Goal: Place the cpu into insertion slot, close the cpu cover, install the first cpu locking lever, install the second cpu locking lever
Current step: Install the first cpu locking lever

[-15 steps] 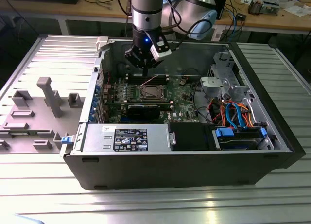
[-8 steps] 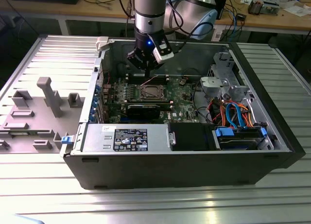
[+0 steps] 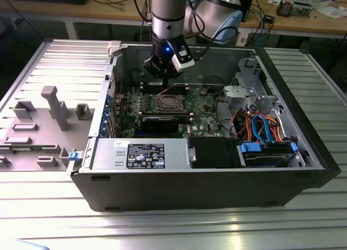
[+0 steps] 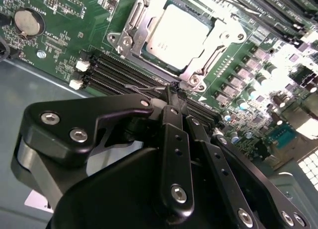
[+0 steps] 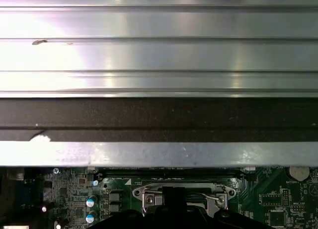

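Jaws together at cpu cover (image 4: 149, 18) edge, cpu (image 4: 176, 35) seated, memory slots (image 4: 119, 72) alongside

The cpu (image 4: 174, 35), a flat square chip with a silvery-grey top, was seated in the insertion slot (image 4: 149, 50) on the green board. The cpu cover (image 4: 135, 21), a thin silver frame with a square window, was laid down around it.
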Robot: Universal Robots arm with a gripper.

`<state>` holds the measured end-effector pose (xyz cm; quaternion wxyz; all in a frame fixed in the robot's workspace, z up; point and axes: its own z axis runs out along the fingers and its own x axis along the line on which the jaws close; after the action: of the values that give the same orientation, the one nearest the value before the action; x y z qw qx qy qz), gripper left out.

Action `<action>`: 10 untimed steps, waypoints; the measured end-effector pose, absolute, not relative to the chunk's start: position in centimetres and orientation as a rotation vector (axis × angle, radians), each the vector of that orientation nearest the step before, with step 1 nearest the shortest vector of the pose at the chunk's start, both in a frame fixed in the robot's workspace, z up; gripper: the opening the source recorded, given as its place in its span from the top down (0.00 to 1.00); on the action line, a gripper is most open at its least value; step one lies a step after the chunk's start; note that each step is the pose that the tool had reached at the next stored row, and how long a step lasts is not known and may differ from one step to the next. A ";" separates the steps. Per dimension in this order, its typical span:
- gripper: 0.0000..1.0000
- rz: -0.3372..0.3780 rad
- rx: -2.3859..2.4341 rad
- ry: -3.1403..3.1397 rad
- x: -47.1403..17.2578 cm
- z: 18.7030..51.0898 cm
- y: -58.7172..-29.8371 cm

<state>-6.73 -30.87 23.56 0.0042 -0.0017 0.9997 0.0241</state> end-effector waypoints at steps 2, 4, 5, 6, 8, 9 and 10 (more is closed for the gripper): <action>0.89 0.075 -0.017 3.133 -6.7 23.4 -30.8; 0.89 0.075 -0.044 3.133 -6.6 23.3 -30.8; 0.89 0.076 -0.045 3.133 -6.5 23.3 -30.8; 0.89 0.076 -0.045 3.133 -6.4 23.2 -30.8; 0.89 0.077 -0.045 3.133 -6.2 23.2 -30.7; 0.89 0.078 -0.045 3.133 -6.1 23.2 -30.7; 0.89 0.079 -0.045 3.133 -6.0 23.1 -30.7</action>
<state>-5.99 -30.68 23.14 0.0038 -0.0143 0.9996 0.0252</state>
